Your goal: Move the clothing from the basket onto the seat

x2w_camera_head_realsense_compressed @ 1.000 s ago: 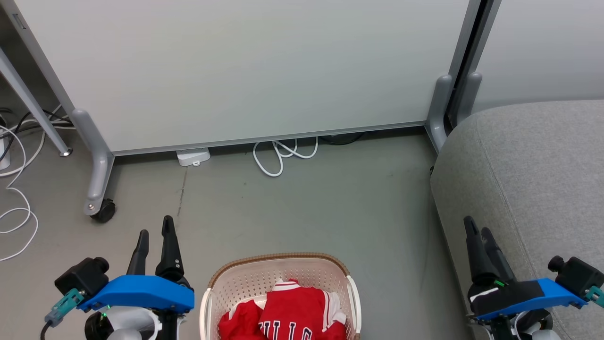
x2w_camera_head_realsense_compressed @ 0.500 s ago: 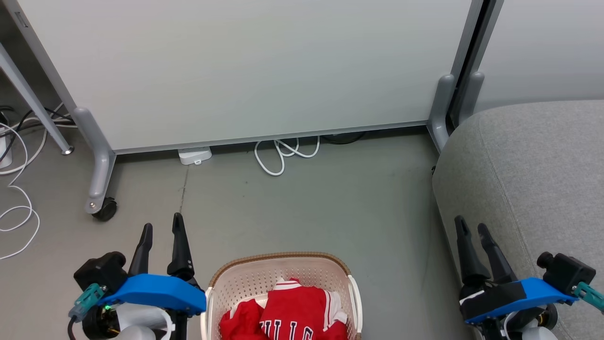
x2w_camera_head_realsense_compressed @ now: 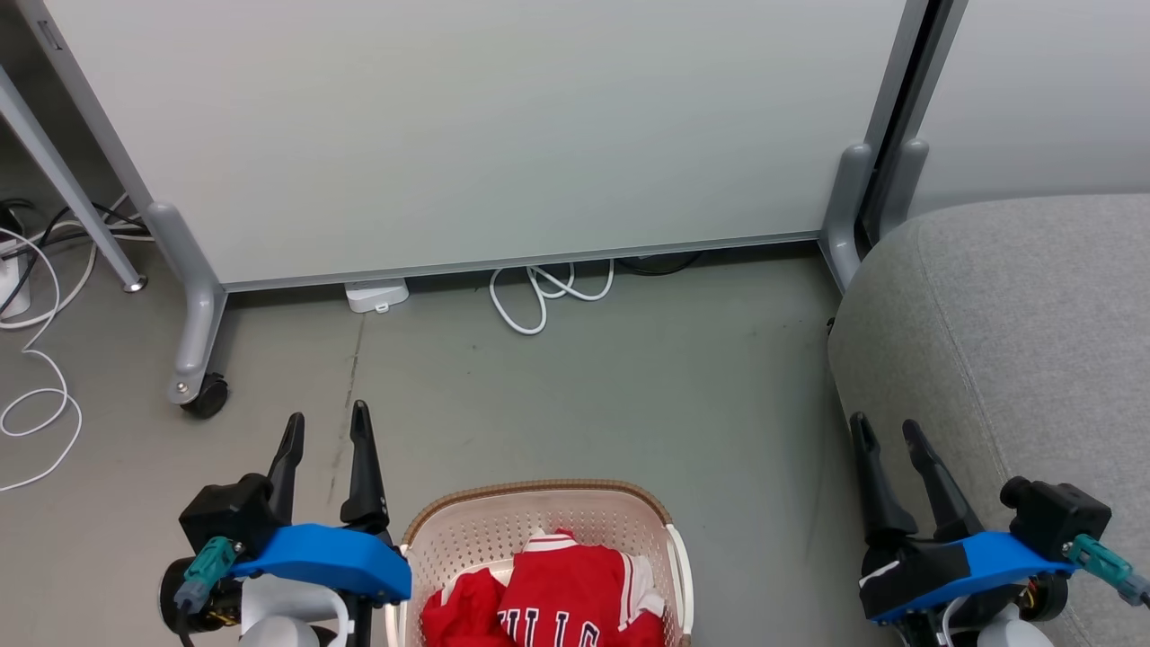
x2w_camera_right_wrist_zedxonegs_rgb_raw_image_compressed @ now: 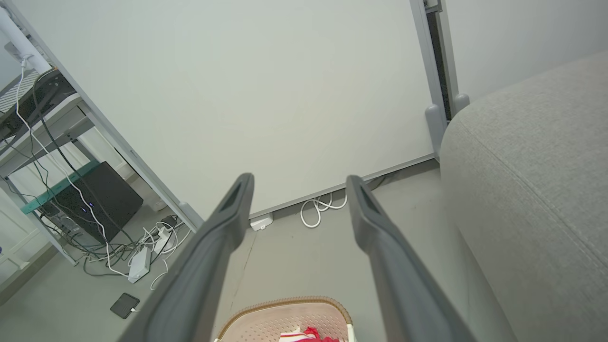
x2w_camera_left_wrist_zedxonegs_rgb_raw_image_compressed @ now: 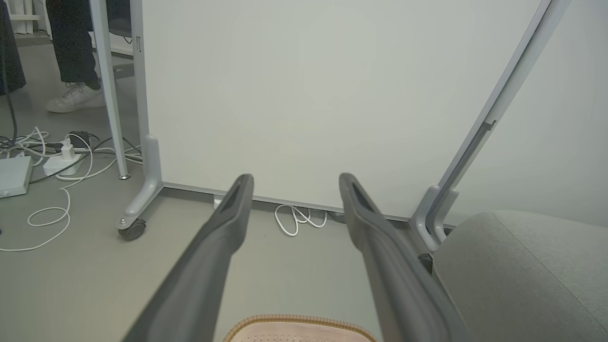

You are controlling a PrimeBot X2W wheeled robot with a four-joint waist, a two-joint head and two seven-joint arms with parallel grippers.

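The clothing (x2w_camera_head_realsense_compressed: 559, 589) is soft cloth, the basket (x2w_camera_head_realsense_compressed: 503, 528) perforated plastic, the seat (x2w_camera_head_realsense_compressed: 1033, 305) matt woven fabric.

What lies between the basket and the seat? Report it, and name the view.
Bare grey floor separates the basket from the seat in the head view; the right gripper hangs at the seat's near edge.

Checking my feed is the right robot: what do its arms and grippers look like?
Left gripper and right gripper match: two long dark tapered fingers, a bright blue cover, a black camera block with a teal plug, on pale wrists.
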